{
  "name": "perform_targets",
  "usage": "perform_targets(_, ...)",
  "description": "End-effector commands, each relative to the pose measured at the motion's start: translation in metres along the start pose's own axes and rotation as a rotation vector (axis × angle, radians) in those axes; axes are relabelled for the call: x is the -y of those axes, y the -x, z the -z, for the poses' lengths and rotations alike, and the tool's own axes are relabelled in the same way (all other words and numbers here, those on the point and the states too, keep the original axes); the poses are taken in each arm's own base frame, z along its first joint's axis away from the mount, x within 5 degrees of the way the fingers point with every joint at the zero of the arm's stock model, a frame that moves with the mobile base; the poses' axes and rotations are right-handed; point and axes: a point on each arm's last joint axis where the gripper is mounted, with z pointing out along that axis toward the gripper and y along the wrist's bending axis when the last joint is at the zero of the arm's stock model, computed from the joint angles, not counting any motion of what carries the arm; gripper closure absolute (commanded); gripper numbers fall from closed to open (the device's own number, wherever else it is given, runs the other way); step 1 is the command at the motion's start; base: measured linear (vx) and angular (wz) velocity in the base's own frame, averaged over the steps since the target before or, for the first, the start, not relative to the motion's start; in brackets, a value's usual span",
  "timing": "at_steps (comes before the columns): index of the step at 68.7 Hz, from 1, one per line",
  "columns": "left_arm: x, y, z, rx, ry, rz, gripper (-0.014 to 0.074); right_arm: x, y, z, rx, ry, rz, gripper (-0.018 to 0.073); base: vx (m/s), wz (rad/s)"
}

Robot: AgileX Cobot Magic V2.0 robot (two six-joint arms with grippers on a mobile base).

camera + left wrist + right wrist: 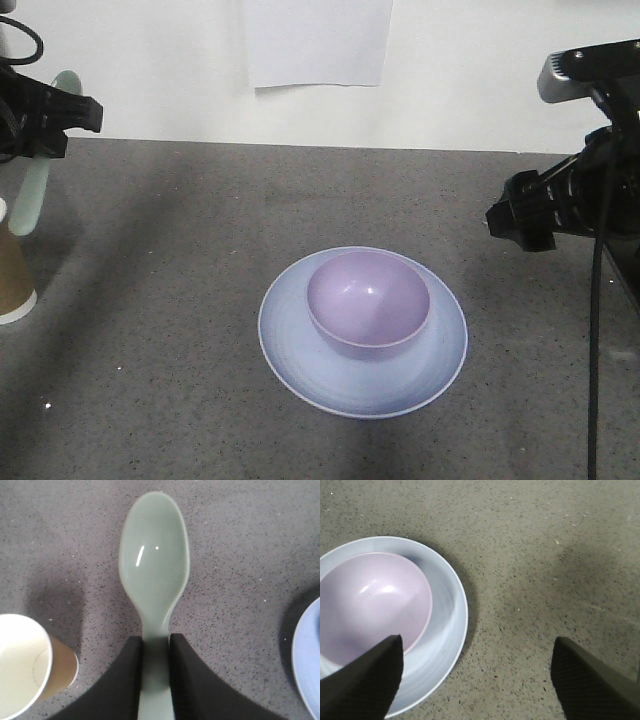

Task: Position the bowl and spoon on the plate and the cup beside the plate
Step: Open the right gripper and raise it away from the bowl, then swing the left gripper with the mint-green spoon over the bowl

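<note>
The left claw (155,640) is shut tight on the handle of the spoon (154,565) and holds it up off the worktop (240,555). The scoop sticks out in front of the claw. The cup (20,665) stands just beside it, on its left. The plate (290,340) lies away to its right, with the bowl (368,298) sitting on it. The right claw (477,647) is wide open and holds nothing. I think this is the spoon step. Next, the left claw must carry the spoon over to the plate and set it down softly, without bumping the cup.
</note>
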Motion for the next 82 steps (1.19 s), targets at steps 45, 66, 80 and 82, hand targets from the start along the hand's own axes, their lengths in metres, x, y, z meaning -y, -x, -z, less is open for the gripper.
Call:
perform_targets(45, 0.069, -0.018, 0.029, 0.007, -0.425, -0.514, 0.0603, 0.002, 0.003, 0.025, 0.093, -0.019, 0.005, -0.0034, 0.00, 0.00)
perform_targets(66, 0.123, -0.035, 0.000, -0.097, -0.515, -0.637, 0.0603, 0.002, 0.003, 0.025, 0.091, -0.016, 0.003, -0.0034, 0.00, 0.00)
perform_targets(80, 0.147, -0.039, -0.019, -0.149, -0.542, -0.680, 0.0603, 0.002, 0.003, 0.025, 0.089, -0.013, 0.001, -0.0034, 0.00, 0.00)
perform_targets(82, 0.152, -0.037, -0.021, -0.149, -0.547, -0.686, 0.0603, 0.002, 0.003, 0.025, 0.089, -0.013, 0.001, -0.0034, 0.00, 0.00)
